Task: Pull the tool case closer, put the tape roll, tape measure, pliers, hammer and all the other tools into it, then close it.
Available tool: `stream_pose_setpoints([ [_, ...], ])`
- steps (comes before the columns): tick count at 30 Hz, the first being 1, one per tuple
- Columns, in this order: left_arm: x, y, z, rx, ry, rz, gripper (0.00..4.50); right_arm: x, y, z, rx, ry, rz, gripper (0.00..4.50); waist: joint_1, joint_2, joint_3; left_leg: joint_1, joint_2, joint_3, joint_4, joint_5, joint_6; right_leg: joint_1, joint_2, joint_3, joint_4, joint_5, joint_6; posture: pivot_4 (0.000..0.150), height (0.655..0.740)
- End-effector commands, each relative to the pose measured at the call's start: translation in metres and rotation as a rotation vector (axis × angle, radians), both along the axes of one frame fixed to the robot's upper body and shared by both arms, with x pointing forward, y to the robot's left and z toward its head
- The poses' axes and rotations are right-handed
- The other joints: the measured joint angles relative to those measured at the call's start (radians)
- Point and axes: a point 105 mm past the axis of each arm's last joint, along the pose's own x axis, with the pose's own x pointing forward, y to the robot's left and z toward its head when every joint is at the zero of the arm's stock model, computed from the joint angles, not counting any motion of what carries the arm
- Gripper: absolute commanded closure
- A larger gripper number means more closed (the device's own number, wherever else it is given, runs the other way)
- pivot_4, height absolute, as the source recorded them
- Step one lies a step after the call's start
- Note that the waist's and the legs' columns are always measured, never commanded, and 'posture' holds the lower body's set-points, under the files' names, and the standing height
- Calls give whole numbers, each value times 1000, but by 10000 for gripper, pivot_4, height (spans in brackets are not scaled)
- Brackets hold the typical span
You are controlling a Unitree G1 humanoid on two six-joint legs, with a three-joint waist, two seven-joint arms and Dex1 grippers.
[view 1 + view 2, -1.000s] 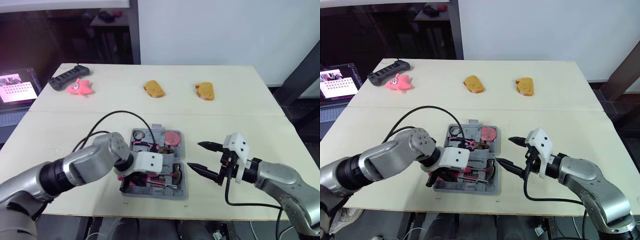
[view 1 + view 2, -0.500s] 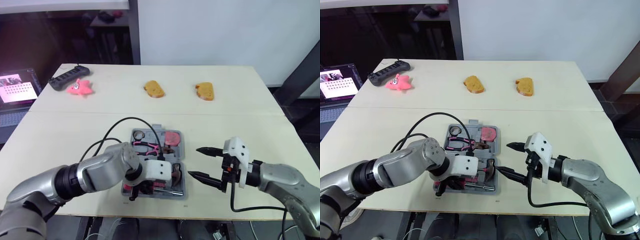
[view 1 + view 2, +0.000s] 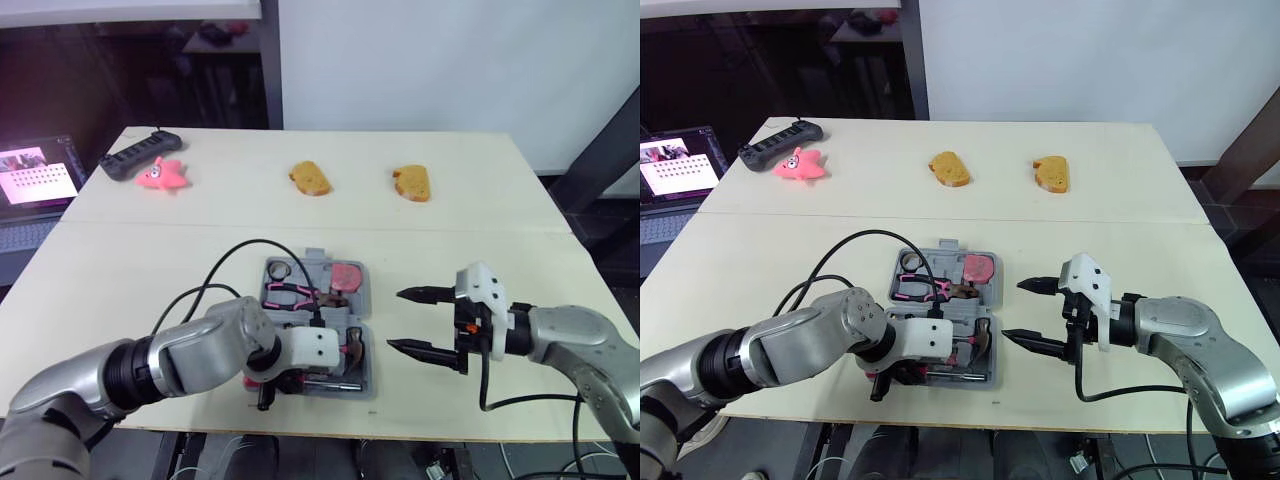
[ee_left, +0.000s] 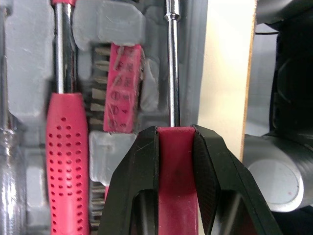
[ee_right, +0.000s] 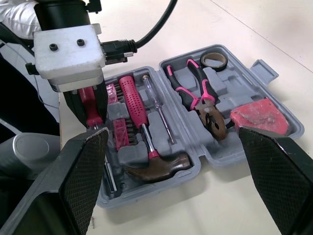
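Observation:
The grey tool case (image 3: 366, 300) lies open on the table near its front edge. Inside lie a tape roll (image 5: 214, 59), pink-handled pliers (image 5: 195, 90), a pink tape measure (image 5: 257, 115), a hammer (image 5: 156, 164) and a clear-handled screwdriver (image 5: 132, 100). My left gripper (image 4: 174, 128) is shut on the red handle of another screwdriver (image 4: 172, 166), whose shaft lies along the case's near edge. My right gripper (image 3: 412, 320) hangs open just right of the case, holding nothing.
Two pieces of toast (image 3: 309, 178) (image 3: 411, 182), a pink star toy (image 3: 163, 174) and a black controller (image 3: 139, 152) lie at the back. A lit laptop (image 3: 35, 172) stands off the left edge. A black cable (image 3: 250, 243) arcs over the case.
My left gripper has slid toward the case's near edge with the screwdriver. The right gripper has drifted slightly right and stays open.

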Motion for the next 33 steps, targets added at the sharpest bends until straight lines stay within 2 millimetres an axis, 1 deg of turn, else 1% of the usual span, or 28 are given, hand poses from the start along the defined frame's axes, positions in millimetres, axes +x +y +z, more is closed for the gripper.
stream_pose_setpoints([
  [1, -1, -7, 0, -23, -9, -17, 40431, 0, 3, 5, -10, -31, 24, 0, 0, 0, 0, 0, 0, 0, 0, 0, 0, 0, 0, 0, 0, 0, 0, 1500, 7400],
  [8, -1, -11, -6, -39, -11, -36, 40431, -2, 4, 5, -14, -29, 25, 0, 5, 0, 0, 0, 0, 0, 0, 0, 0, 1, 0, 0, 0, 0, 0, 1500, 7400],
  [15, -4, -5, -13, -32, -7, -59, 40431, -1, 4, 4, -15, -31, 21, 0, 19, 0, 0, 1, 0, 0, 1, 0, 0, 2, 0, 0, 0, 0, 0, 1500, 7400],
  [20, -3, -3, -14, -32, -16, -75, 40431, -1, 6, 5, -11, -30, 22, 0, 23, 0, 0, 1, 0, 0, 1, 0, 0, 2, 0, 0, 0, 0, 0, 1500, 7400],
  [22, -3, -3, -13, -34, -21, -74, 30247, -1, 6, 4, -11, -31, 21, 0, 23, 0, 0, 1, 0, 0, 1, 0, 0, 2, 0, 0, 0, 0, 0, 1500, 7400],
  [23, -2, -3, -12, -36, -24, -74, 27617, -1, 6, 4, -11, -31, 21, 0, 23, 1, -1, 1, 0, 0, 1, 0, 0, 2, 0, 0, 0, 0, 0, 1500, 7400],
  [24, -2, -2, -10, -36, -26, -75, 22860, -1, 7, 4, -10, -31, 21, 0, 23, 2, -1, 2, 0, 0, 1, 0, 0, 3, 0, 0, 0, 0, 0, 1500, 7400],
  [25, -1, -2, -9, -38, -31, -77, 19149, 0, 7, 4, -9, -31, 20, 0, 23, 2, -1, 2, 0, 0, 1, 0, 0, 3, 0, 0, 0, 0, 0, 1500, 7400],
  [30, 3, -1, -3, -46, -44, -71, 19149, 2, 8, 3, -8, -30, 21, 0, 20, 2, -1, 2, 0, 0, 1, 0, 0, 3, 0, 0, 0, 0, 0, 1500, 7400],
  [33, 9, 3, 4, -53, -64, -54, 19149, 3, 10, 3, -4, -32, 20, 0, 20, 2, -1, 2, 0, 0, 1, 0, 0, 3, 0, 0, 0, 0, 0, 1500, 7400],
])
